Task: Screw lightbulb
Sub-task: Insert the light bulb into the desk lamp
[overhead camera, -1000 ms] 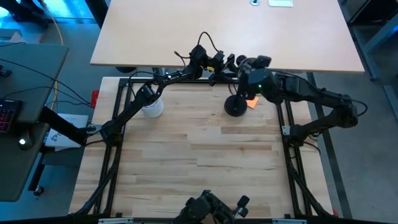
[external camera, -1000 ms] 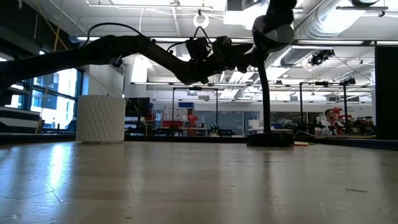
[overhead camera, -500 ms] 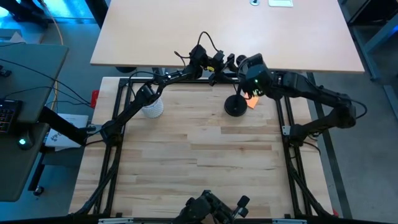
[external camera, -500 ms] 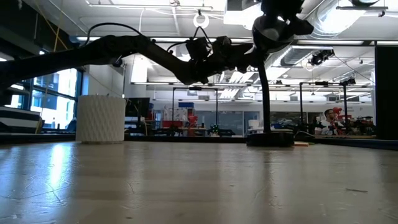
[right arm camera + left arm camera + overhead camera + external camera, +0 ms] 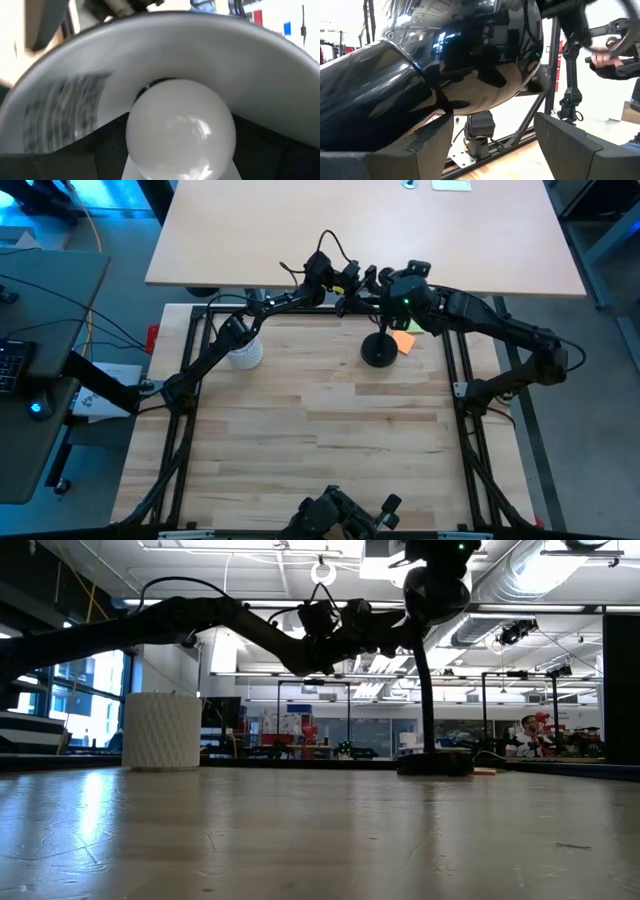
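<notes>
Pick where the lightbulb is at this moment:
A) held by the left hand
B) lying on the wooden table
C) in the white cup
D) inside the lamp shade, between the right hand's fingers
D: the right wrist view shows the lightbulb up inside the lamp shade, between the right hand's fingers.

Your bulb (image 5: pixel 180 131) is a white frosted globe, smooth and rounded, with a soft highlight across its dome. In the right wrist view its round end faces the camera and its base end points away into the lamp shade (image 5: pixel 210 55), whose pale inner wall curves around it; the base itself is hidden behind the globe. You cannot tell whether it is seated in the socket. The shade sits high above the far edge of the table, right of centre. In the high and low views you cannot see the bulb at all.
</notes>
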